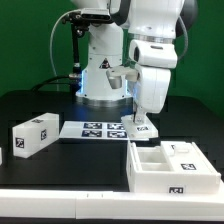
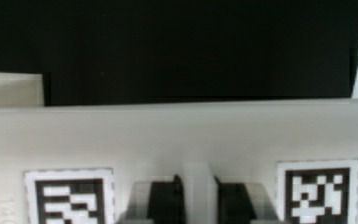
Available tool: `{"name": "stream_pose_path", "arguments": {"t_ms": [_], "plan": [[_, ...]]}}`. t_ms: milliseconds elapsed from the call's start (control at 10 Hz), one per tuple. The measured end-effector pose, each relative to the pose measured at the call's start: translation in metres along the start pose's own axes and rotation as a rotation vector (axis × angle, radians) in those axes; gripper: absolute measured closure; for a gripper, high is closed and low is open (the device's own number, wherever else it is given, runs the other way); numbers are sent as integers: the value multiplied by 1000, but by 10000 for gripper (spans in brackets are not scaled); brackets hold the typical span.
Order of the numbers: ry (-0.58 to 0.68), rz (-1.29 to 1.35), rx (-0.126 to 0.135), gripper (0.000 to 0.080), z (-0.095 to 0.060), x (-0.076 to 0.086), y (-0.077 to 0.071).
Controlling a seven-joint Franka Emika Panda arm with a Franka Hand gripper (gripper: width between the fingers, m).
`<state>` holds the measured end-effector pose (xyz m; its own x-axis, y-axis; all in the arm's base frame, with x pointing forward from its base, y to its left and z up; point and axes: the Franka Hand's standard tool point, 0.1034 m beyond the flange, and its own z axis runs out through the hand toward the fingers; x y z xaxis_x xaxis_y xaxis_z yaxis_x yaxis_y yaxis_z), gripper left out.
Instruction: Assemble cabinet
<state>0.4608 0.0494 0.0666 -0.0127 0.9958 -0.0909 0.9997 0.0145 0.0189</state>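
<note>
Gripper [image 1: 140, 120] clenched low beside marker board [image 1: 100, 128], cabinet shell [image 1: 170, 172] near, white block [image 1: 35, 133] well apart

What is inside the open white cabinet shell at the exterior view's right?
The cabinet shell is split into open compartments; a tagged panel with a small raised handle appears to cover its right part. Its near wall hides part of the front compartments' floor.

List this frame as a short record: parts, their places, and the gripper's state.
table: black
cabinet shell: open compartments up, exterior view's right front
loose block: tagged, exterior view's left
marker board: flat, mid-table
small white part: at the marker board's end toward the exterior view's right
gripper: shut, low at the small white part; grip unclear
</note>
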Motion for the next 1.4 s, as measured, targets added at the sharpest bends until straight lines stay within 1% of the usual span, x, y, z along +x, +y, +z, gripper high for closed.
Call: {"name": "stream_pose_path", "arguments": {"t_ms": [200, 300, 400, 600, 1000, 1100, 1200, 1300, 1400], "plan": [[-11, 48, 3, 735, 3, 2, 6], [-17, 59, 1, 735, 3, 6, 6], [-17, 59, 3, 735, 3, 6, 5], [-13, 57, -2, 735, 5, 6, 3], [-13, 58, -4, 735, 5, 5, 4], [-6, 63, -17, 735, 7, 6, 2], [-4, 63, -21, 735, 8, 7, 1], [6, 63, -45, 735, 8, 8, 2], [9, 61, -53, 735, 7, 8, 3]]}}
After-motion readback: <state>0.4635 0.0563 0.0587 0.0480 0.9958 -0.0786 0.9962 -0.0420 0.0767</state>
